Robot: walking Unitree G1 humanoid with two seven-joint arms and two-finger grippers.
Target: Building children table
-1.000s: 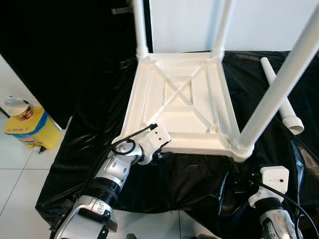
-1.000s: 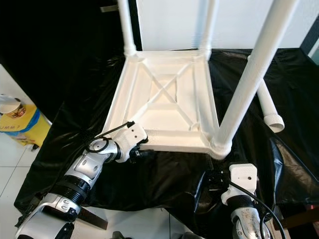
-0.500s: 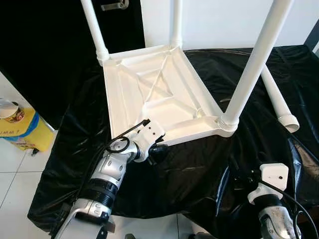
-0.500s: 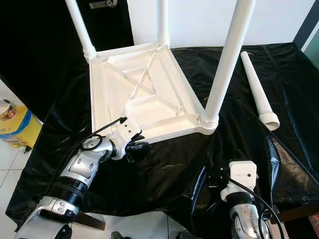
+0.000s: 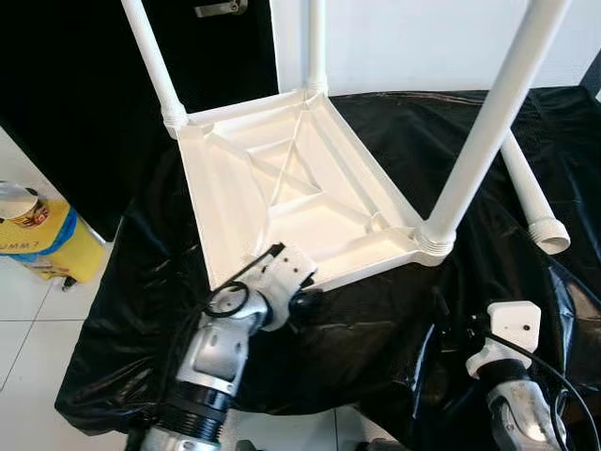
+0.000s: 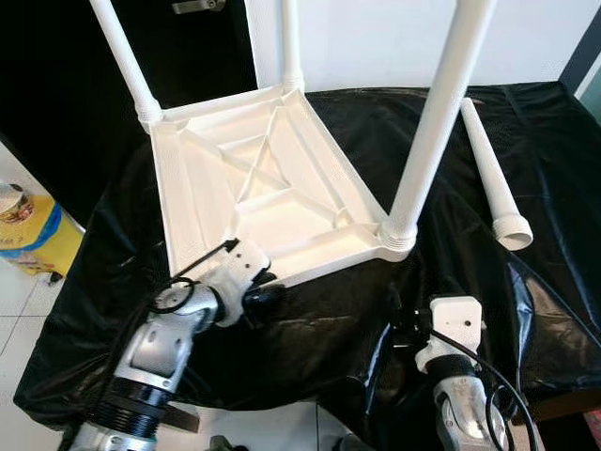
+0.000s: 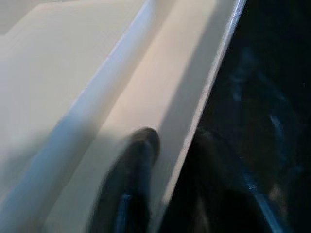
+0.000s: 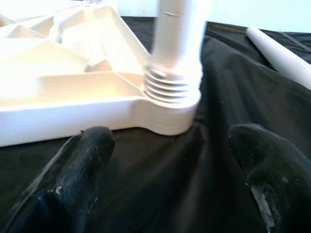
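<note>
Since half a second ago the white table top [image 5: 282,197] has swung a little further round on the black sheet [image 5: 394,310], its near corner now angled more toward the robot's left, and the left arm has bent in closer beneath that edge.

It lies upside down, ribbed underside up, on the black-covered counter. Three white legs stand screwed into its corners: a far-left leg [image 5: 150,61], a far leg [image 5: 316,47] and a near-right leg [image 5: 493,117] rising steeply out of a threaded socket. A fourth, loose leg [image 5: 531,197] lies flat on the sheet to the right, well apart from the top, threaded end toward the robot.

The left arm reaches forward and up, elbow low, wrist cocked inward, with the left end effector [image 5: 299,303] at the near edge of the top. In the left wrist view one black finger [image 7: 133,184] lies on the pale inside of the rim and the other sits below on the dark side, so the fingers are clamped over that edge.

The right arm is held low and close to the body, wrist pointing forward. Its right end effector [image 8: 170,160] is spread wide and grasping nothing, fingertips [image 8: 85,155] above the sheet, aimed at the socket of the near-right leg.

A yellow container [image 5: 42,240] stands on the tiled floor [image 5: 28,319] at far left.
</note>
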